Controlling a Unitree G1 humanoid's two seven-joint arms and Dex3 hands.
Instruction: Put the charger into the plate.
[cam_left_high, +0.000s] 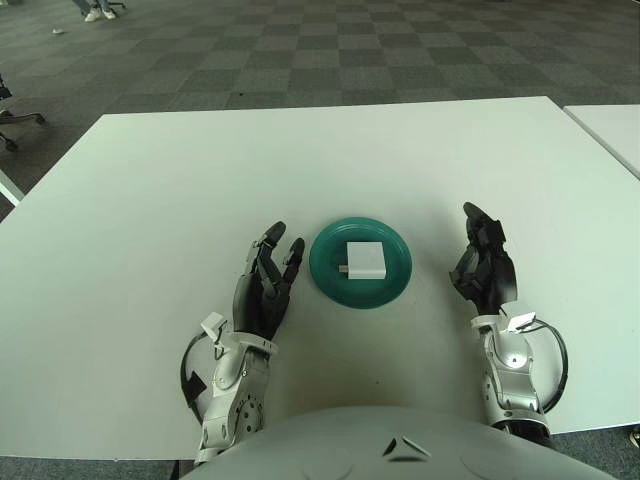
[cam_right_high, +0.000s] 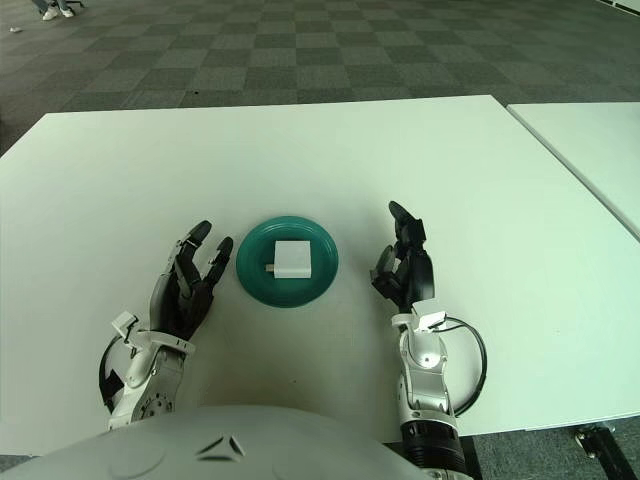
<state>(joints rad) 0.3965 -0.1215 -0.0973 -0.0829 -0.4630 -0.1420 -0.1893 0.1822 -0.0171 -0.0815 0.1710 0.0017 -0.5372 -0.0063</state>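
A white square charger (cam_left_high: 366, 260) lies flat inside the round teal plate (cam_left_high: 331, 280) near the front middle of the white table. My left hand (cam_left_high: 265, 285) shows just left of the plate, fingers spread and holding nothing. To the plate's right is my right hand (cam_left_high: 483, 265), fingers relaxed and empty, a short gap from the rim. Neither hand touches the plate or the charger.
The white table (cam_left_high: 300, 170) stretches far back and to both sides. A second white table (cam_left_high: 615, 125) stands at the right edge. Checkered carpet floor (cam_left_high: 300, 50) lies beyond.
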